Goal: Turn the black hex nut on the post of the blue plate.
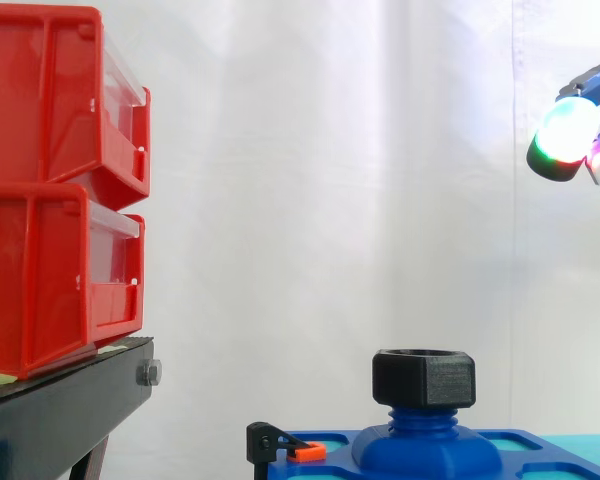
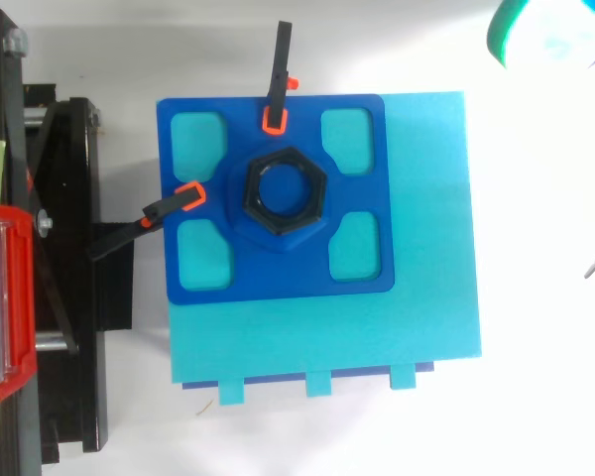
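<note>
A black hex nut [image 1: 424, 377] sits on top of the threaded blue post [image 1: 420, 421] at the middle of the blue plate [image 2: 362, 271]. From above, the nut [image 2: 283, 189] shows its open bore. My hand [image 1: 568, 135] hangs high at the right edge of the side view, far above and to the right of the nut, with glowing fingertips [image 2: 547, 36] at the top right corner of the top view. Nothing is between the fingers.
The blue plate lies on a cyan board [image 2: 426, 317] and is held by two black clamps with orange tips [image 2: 275, 74] [image 2: 159, 210]. Red bins [image 1: 50, 200] are stacked on a black stand [image 1: 60, 400] to the left.
</note>
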Robot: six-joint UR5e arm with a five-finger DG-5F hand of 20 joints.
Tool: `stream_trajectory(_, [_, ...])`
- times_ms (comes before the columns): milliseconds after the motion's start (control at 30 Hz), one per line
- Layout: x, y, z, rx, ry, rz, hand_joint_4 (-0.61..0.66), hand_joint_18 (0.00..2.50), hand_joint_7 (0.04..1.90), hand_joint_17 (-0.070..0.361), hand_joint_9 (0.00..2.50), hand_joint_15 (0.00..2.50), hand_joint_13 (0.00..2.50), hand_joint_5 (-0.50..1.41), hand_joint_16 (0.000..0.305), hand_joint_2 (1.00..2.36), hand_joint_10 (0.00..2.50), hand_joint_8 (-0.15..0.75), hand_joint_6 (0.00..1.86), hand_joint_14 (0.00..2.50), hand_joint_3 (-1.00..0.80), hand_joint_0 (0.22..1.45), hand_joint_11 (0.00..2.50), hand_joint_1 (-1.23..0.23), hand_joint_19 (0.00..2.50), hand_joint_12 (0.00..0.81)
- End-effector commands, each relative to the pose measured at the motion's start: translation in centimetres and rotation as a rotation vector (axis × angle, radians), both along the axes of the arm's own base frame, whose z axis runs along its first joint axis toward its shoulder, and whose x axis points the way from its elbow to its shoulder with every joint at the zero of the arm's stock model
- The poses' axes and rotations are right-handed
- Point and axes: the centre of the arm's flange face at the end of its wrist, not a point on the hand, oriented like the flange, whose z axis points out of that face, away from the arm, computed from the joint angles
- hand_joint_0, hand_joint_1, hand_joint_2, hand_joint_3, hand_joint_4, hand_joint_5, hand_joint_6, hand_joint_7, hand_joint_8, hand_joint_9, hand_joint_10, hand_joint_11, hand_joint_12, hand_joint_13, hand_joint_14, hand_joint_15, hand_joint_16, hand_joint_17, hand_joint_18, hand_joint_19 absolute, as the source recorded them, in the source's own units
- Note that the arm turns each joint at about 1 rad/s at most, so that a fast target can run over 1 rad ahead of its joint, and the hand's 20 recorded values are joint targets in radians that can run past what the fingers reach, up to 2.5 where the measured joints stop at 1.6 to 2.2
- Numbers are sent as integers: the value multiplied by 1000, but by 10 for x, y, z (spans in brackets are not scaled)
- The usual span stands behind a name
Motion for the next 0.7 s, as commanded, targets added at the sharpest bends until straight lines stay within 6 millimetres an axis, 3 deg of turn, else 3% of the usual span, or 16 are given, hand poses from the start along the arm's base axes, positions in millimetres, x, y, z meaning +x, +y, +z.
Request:
stream_trajectory(0, [0, 0, 0, 0, 0, 1, 186, 817, 852, 148, 698, 811, 1069, -219, 66, 1002, 10, 346, 503, 19, -480, 536, 333, -506, 682, 406])
stream_trajectory(667, [0, 0, 0, 0, -1, 1, 186, 823, 852, 148, 703, 819, 1077, -218, 66, 1002, 10, 349, 503, 20, -481, 538, 335, -507, 672, 402])
